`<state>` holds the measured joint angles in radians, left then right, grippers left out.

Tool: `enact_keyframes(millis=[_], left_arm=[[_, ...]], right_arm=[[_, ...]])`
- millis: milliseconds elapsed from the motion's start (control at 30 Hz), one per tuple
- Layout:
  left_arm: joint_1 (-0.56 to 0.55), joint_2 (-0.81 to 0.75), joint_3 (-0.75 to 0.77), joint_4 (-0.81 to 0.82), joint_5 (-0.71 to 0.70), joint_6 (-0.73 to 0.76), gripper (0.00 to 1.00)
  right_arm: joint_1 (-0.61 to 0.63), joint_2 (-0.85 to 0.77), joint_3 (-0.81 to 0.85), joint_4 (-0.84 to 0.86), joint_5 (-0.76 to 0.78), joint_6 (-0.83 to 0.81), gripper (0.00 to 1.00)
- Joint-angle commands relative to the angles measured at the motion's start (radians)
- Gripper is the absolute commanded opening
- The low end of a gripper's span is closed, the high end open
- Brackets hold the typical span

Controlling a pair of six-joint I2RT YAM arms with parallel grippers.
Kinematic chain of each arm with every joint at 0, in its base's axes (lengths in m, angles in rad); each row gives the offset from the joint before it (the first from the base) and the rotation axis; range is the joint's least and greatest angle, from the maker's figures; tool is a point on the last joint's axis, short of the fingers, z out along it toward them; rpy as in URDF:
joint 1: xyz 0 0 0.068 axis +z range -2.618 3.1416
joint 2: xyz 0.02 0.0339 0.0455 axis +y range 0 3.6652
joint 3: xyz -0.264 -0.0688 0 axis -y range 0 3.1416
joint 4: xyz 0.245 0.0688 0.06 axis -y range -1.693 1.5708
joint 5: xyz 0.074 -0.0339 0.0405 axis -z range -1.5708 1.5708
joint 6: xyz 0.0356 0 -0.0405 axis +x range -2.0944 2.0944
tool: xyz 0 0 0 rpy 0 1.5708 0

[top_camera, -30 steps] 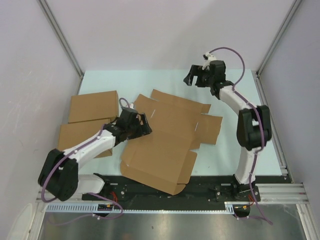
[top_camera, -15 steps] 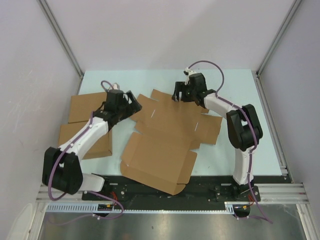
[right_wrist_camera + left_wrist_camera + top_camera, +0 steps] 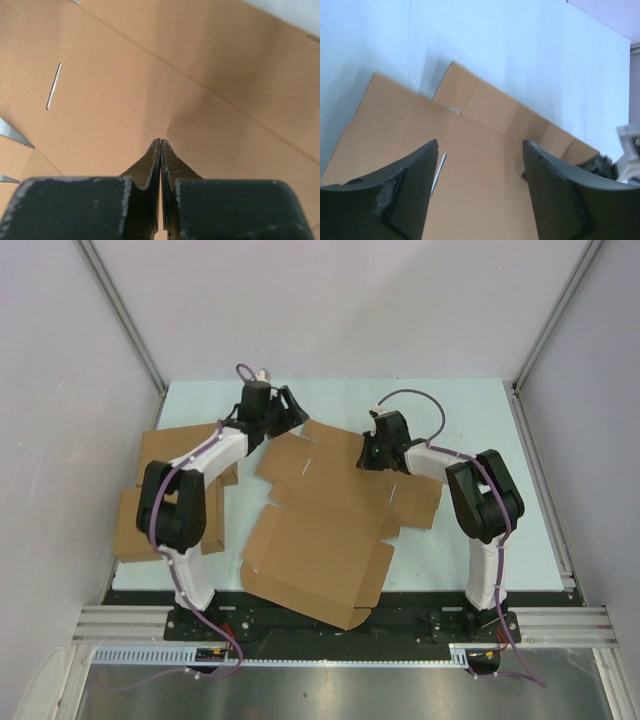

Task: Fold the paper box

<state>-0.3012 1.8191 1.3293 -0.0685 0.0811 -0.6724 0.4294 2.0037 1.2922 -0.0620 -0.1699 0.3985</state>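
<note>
paper box (image 3: 325, 530) lies flat and unfolded mid bench (image 3: 480, 420), no flaps up yet. right hand (image 3: 370, 455) is fully closed with nothing between the fingers, tips down on the far panel. looks like it's pinning the sheet against sliding. left hand (image 3: 285, 415) is wide open and holds nothing, hovering over the far-left flap, likely lined up to lift it.

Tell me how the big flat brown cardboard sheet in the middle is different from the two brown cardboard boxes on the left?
The flat brown cardboard sheet lies spread open, with flaps, tabs and slits showing; the two brown cardboard boxes are closed-up plain rectangles. The sheet spreads wider than either box. Both are plain brown cardboard.
</note>
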Motion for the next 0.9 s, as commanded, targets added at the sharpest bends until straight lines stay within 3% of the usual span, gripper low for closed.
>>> enact_keyframes(millis=[0, 267, 500, 733, 867], left_arm=[[0.016, 0.126, 0.207, 0.023, 0.054, 0.062, 0.70], [0.020, 0.373, 0.458, -0.117, 0.025, 0.114, 0.69], [0.048, 0.430, 0.462, -0.102, 0.011, 0.056, 0.61], [0.068, 0.384, 0.377, -0.010, 0.034, 0.010, 0.61], [0.082, 0.379, 0.364, 0.019, 0.051, -0.001, 0.61]], right_arm=[[0.015, 0.017, -0.008, 0.018, 0.015, 0.011, 0.00], [0.017, 0.024, -0.041, 0.021, 0.041, 0.003, 0.00], [0.017, 0.052, -0.048, 0.053, 0.038, 0.022, 0.00], [-0.029, 0.020, -0.053, 0.309, -0.028, 0.155, 0.00], [-0.098, 0.087, -0.025, 0.425, -0.117, 0.261, 0.00]])
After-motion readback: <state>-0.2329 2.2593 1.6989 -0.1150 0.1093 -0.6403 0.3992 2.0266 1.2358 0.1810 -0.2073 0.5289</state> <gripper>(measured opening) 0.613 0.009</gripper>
